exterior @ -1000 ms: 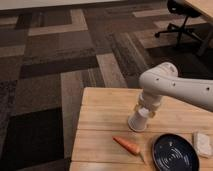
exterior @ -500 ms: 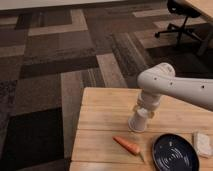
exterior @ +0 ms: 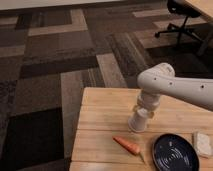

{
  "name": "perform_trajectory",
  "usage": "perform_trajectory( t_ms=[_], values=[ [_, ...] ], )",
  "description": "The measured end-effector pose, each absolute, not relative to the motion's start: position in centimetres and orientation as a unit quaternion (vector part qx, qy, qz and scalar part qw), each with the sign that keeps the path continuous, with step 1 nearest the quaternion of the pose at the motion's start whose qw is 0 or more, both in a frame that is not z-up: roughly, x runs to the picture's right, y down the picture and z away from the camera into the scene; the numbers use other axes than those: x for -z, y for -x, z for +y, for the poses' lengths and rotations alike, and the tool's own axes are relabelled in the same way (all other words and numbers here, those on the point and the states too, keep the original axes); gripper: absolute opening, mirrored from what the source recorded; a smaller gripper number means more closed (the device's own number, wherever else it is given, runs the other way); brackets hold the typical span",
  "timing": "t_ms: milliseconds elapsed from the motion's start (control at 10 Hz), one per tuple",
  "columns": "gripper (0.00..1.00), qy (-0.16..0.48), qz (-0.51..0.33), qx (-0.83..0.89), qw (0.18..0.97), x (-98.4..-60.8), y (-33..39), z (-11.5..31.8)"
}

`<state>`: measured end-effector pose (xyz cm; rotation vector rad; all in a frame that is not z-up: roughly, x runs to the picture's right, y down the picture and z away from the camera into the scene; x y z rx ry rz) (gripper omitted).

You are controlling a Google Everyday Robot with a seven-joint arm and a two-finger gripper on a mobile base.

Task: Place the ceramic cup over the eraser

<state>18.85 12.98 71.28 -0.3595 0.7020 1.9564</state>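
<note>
Item: ceramic cup (exterior: 138,120). Small, plain white, handleless. It sits mouth-down on the wooden surface (exterior: 100,107) with its wider rim at the wood and its narrower base upward, near the middle of the visible boards.

Holder: none; the gripper (exterior: 145,107) is at the end of the white arm (exterior: 180,87) that reaches in from the right, directly above the cup and its upturned base. The jaws appear to be nearly shut above the cup, not pinching it, though the wrist hides them, so this is a probable reading only.

Eraser: not visible; likely beneath the cup, unconfirmed.

Handling, judged: rigid and brittle, light to moderate in weight, with a glazed wall that is probably slick. The taper narrows toward the grasp, so a slipping hold would tend to slide off upward. Best taken across the narrow base with firm, even pressure, and lowered flat, not dropped, to spare the rim from chipping.

Nearby: orange carrot (exterior: 127,145) just in front of the cup; dark blue plate (exterior: 176,152) to the front right; pale block (exterior: 202,143) beside the plate. All stand apart from the cup.
</note>
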Motion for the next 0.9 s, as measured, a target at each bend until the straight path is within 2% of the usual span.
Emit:
perform_trajectory(
  t_ms=[100, 300, 400, 600, 900],
  values=[
    [0.31, 0.148, 0.289, -0.807, 0.494, -71.28, -18.83, 12.98],
    [0.55, 0.148, 0.289, -0.807, 0.494, -71.28, -18.83, 12.98],
    [0.73, 0.148, 0.289, -0.806, 0.494, -71.30, -18.78, 12.97],
    [0.80, 0.149, 0.289, -0.806, 0.494, -71.34, -18.72, 13.00],
    [0.80, 0.149, 0.290, -0.806, 0.493, -71.37, -18.85, 13.12]
  ],
)
